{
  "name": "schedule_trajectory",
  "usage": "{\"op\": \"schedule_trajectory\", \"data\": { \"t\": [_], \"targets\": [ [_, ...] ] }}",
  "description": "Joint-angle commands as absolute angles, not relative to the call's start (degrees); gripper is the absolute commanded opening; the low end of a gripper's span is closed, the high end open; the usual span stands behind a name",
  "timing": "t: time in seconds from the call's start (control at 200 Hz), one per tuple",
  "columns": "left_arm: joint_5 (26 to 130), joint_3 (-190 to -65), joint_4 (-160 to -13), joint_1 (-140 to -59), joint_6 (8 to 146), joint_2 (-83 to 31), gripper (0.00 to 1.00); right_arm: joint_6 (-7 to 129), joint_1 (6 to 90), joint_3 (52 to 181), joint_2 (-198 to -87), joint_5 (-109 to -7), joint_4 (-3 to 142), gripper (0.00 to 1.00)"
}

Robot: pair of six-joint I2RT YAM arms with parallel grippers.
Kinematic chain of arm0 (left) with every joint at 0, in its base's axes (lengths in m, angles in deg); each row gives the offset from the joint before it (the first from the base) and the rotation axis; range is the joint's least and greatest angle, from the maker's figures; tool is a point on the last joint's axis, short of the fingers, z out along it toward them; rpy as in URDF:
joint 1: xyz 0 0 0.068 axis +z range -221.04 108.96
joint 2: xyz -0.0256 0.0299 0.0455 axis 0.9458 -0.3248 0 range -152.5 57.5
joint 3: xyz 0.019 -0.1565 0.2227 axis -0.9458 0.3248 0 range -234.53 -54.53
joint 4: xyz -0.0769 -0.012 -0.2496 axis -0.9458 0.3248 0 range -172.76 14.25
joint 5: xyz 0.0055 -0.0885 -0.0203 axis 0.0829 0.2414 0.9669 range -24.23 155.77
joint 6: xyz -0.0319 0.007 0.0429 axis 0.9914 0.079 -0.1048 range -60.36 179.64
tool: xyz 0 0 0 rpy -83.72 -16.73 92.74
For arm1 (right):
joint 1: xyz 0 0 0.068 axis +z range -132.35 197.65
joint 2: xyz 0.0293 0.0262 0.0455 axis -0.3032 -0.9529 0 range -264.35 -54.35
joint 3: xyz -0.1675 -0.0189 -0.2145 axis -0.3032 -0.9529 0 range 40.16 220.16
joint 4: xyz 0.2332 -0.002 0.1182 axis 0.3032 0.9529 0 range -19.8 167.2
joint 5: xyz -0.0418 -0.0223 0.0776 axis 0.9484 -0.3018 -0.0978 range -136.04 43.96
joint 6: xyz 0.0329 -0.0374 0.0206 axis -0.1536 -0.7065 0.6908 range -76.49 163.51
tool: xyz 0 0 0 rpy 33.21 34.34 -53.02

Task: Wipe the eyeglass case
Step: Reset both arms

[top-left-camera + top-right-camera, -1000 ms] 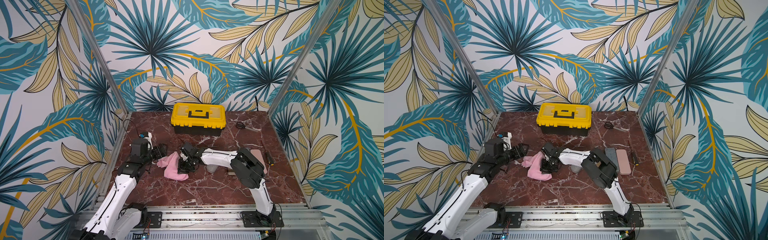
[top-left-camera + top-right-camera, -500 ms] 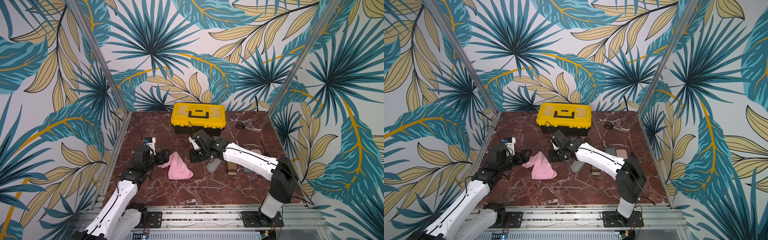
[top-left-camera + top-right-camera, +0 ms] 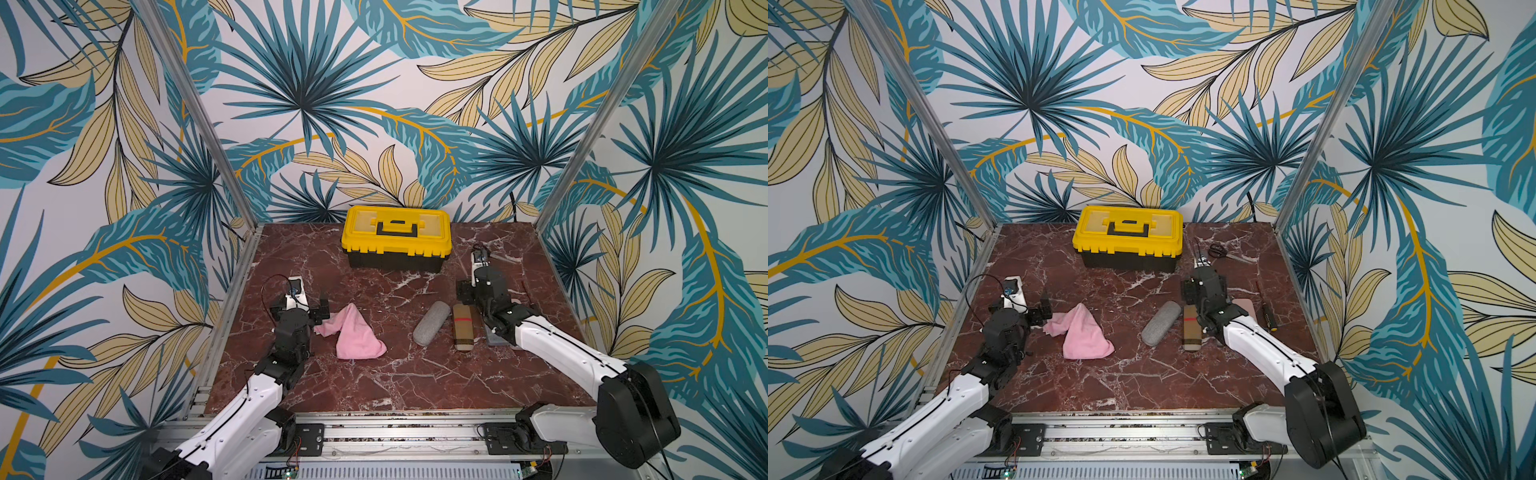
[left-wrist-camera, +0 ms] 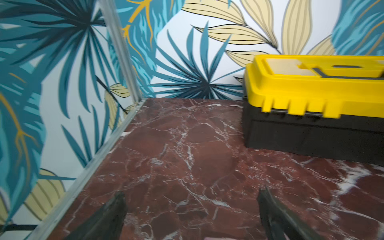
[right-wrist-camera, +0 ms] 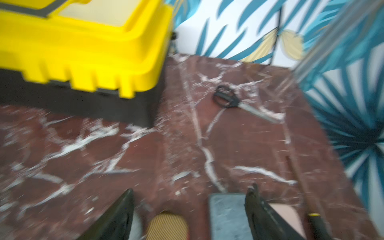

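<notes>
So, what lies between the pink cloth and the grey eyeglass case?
Nothing: only bare marble table separates the pink cloth from the grey eyeglass case, as both top views show.

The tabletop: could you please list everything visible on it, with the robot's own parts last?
Toolbox: one, yellow lid, black base, back centre.
Cloth: one, pink, crumpled, left of centre.
Eyeglass case: one, grey, right of centre.
Striped case: one, tan, red band, beside the grey one.
Slate case: one, grey-blue, right of the striped one.
Pink case: one, pale, beside the slate one.
Scissors: one pair, black handles, back right.
Slim tool: one, dark, yellow band, right edge.
Table: one, red-brown marble.
Left gripper: one, black, open, beside the cloth.
Right gripper: one, black, open, by the cases.
</notes>
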State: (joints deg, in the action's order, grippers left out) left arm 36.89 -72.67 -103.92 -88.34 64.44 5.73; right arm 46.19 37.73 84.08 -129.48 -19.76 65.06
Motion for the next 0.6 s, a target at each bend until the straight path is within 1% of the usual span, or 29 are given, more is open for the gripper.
{"op": "schedule_trajectory", "data": {
  "t": [0.0, 0.105, 0.17, 0.23, 0.331, 0.416, 0.481, 0.566, 0.596],
  "targets": [
    [36.69, -68.95, -116.79, -84.86, 60.68, -0.63, 1.00, 40.50, 35.14, 80.83, -132.37, -13.87, 54.27, 0.84],
    [40.74, -68.62, -122.45, -83.49, 59.44, -7.45, 1.00, 39.83, 32.09, 77.28, -134.95, -14.78, 45.16, 0.84],
    [42.34, -69.01, -125.31, -83.00, 58.41, -10.97, 1.00, 38.21, 31.18, 76.68, -136.38, -15.47, 42.65, 0.84],
    [45.95, -69.24, -125.69, -82.23, 58.00, -11.49, 1.00, 39.72, 30.19, 76.36, -136.33, -16.29, 43.81, 0.84],
    [55.37, -68.20, -130.62, -77.91, 59.14, -13.11, 1.00, 41.43, 28.50, 69.99, -135.10, -18.09, 35.46, 0.84],
    [59.12, -69.01, -126.58, -75.65, 59.84, -11.62, 1.00, 42.74, 26.96, 67.05, -135.36, -19.52, 30.40, 0.84],
    [62.01, -69.64, -126.98, -73.64, 59.72, -12.73, 1.00, 42.92, 26.53, 66.46, -136.72, -20.25, 28.40, 0.84],
    [65.56, -69.18, -133.07, -72.63, 58.47, -15.99, 1.00, 41.65, 26.35, 65.45, -138.90, -22.26, 24.31, 0.86],
    [66.98, -68.64, -135.86, -72.63, 57.62, -17.16, 1.00, 42.24, 26.16, 65.44, -138.50, -22.50, 25.07, 0.86]
  ]
}}
